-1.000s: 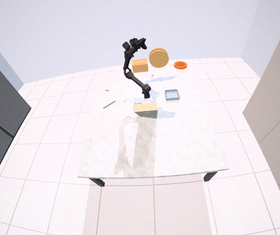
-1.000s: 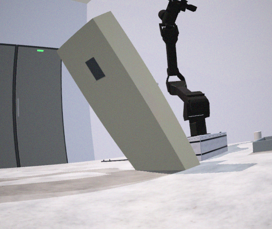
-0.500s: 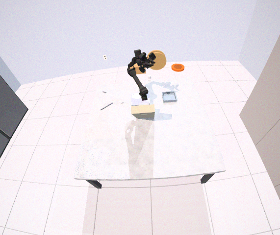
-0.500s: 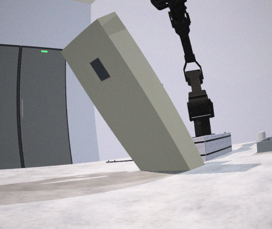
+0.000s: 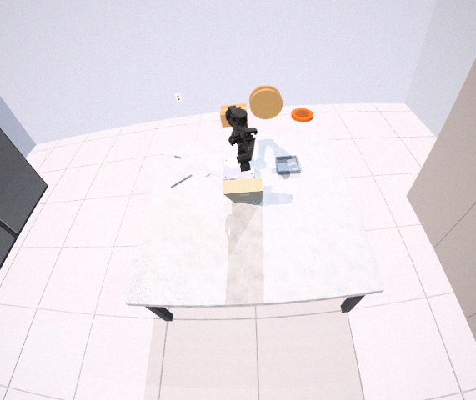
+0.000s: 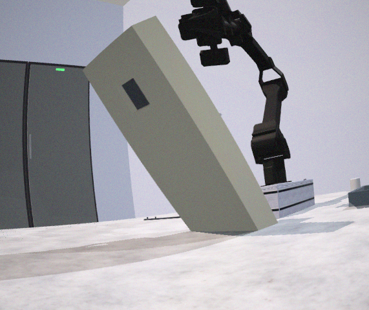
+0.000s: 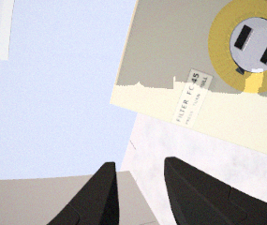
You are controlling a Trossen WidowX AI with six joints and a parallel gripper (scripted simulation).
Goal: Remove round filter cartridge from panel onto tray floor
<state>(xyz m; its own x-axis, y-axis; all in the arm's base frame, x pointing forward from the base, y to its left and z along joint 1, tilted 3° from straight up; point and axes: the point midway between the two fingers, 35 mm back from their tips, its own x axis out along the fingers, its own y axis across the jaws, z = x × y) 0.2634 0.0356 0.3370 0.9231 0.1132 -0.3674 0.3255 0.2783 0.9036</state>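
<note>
1. The gripper stands with its two dark fingers narrowly parted, a slim gap between them and nothing in that gap; it holds nothing and touches nothing.
2. In the wrist view the gripper hangs above the service panel, looking down at its face from a distance, well apart from it.
3. The round filter cartridge sits in the panel's face, a grey disc with two dark narrow slots, ringed by a yellow collar that has a small yellow tab at its lower edge.
4. A small printed label lies on the panel just beside the collar; its top line reads FILTER FC-45.
5. In the exterior view the arm rises from its base block and bends over the top of the tilted panel, whose rear face carries a dark rectangle.
6. The tray, blue-grey, rests on the table to one side of the arm's base and the panel, well apart from the cartridge.
7. On the table lie a thin grey rod and a shorter grey piece.
8. Beyond the table are a tan box, a tan disc and an orange ring.
</note>
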